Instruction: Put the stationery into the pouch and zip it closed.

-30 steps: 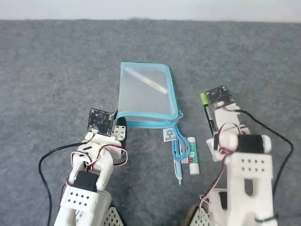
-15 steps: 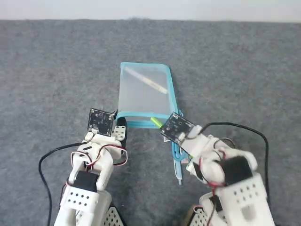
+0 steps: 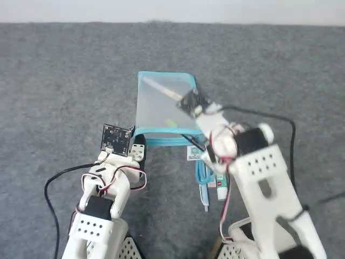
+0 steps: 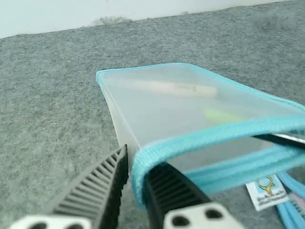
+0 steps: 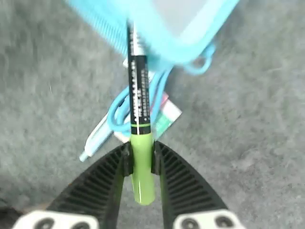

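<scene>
Pouch (image 3: 160,108) rim tight in left claw (image 4: 135,166); marker (image 5: 138,95) tight in right claw (image 5: 141,149), tip inside.

Turquoise edges the frosted clear plastic pouch (image 3: 159,105), the slim marker pen (image 5: 138,109) is black and lime-green, the felt tabletop (image 3: 64,70) grey.

Grey carpet-like mat (image 3: 64,81) covers table; pale wall (image 3: 172,11) along far edge; even light.
</scene>
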You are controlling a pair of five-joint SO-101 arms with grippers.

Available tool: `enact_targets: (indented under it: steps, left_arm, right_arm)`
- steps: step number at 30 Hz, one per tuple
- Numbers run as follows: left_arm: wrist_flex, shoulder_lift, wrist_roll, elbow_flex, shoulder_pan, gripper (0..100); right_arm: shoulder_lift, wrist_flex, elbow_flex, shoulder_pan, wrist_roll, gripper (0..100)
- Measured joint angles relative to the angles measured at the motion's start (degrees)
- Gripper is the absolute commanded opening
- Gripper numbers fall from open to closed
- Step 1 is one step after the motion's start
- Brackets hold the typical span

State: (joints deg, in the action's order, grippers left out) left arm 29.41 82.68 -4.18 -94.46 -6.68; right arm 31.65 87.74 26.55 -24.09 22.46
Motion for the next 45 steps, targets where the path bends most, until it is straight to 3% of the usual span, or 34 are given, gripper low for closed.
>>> enact_targets:
  steps: [12,18,21,28,33,39,45]
  left_arm:
    - [0.0,0.0,0.0,0.0,-0.1,1]
    - [0.0,0.0,0.1,0.0,0.3,1]
    - [0.0,0.0,0.3,0.0,0.3,1]
    - [0.0,0.0,0.5,0.0,0.2,1]
    - [0.0,0.0,0.5,0.0,0.2,1]
    - [0.0,0.0,0.5,0.0,0.2,1]
    - [0.0,0.0,0.5,0.0,0.2,1]
  right_arm:
    - [-37.0,12.5,-42.9,-9.2,-12.5,1.1]
    - [-42.5,12.7,-50.3,-9.6,-13.0,19.8]
    - [-42.5,12.7,-50.7,-10.3,-13.1,19.5]
    - [-41.1,12.7,-50.7,-10.5,-13.2,15.4]
    - [-30.7,12.7,-48.6,-10.0,-12.7,13.4]
    - [-16.2,11.7,-28.7,-7.5,-11.3,13.6]
    - [-5.7,1.5,-3.3,-0.4,-7.8,13.6]
